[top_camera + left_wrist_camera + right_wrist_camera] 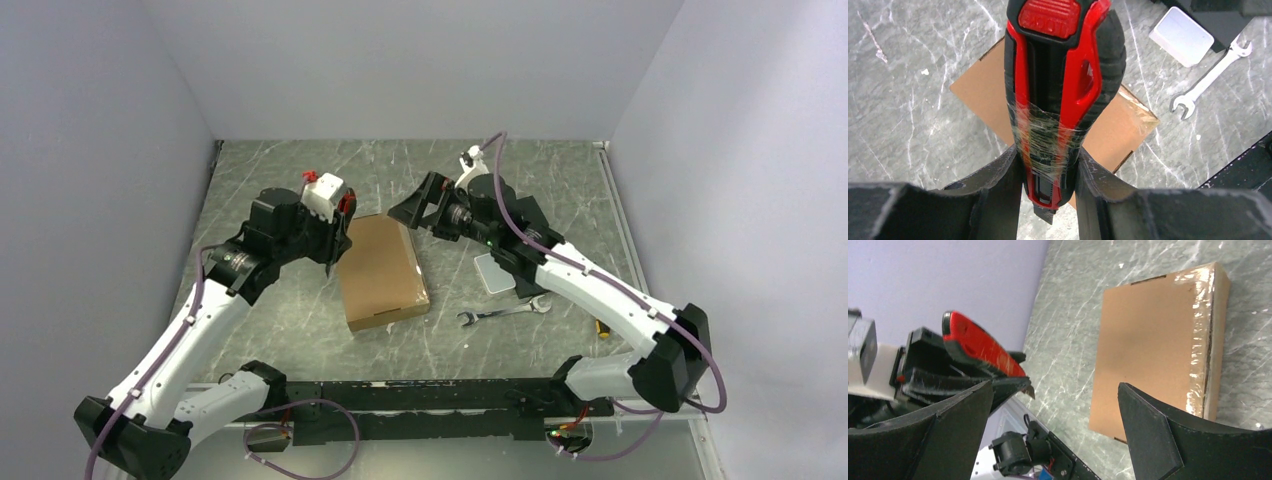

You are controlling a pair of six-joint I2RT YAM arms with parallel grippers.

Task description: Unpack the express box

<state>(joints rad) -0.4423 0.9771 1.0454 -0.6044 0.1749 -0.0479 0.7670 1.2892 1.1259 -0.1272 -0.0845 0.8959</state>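
Left claw (1048,172) clamped on red-black utility knife (1058,75), over express box (383,272) far left corner; box flat, taped shut, mid table (290,330); right claw (1055,390) wide apart, empty, near box's far right corner

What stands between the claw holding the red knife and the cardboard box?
Nothing visible. The left gripper holds the knife by the far left corner of the box, with only air between them. The right gripper hangs open on the other side, out of that path.
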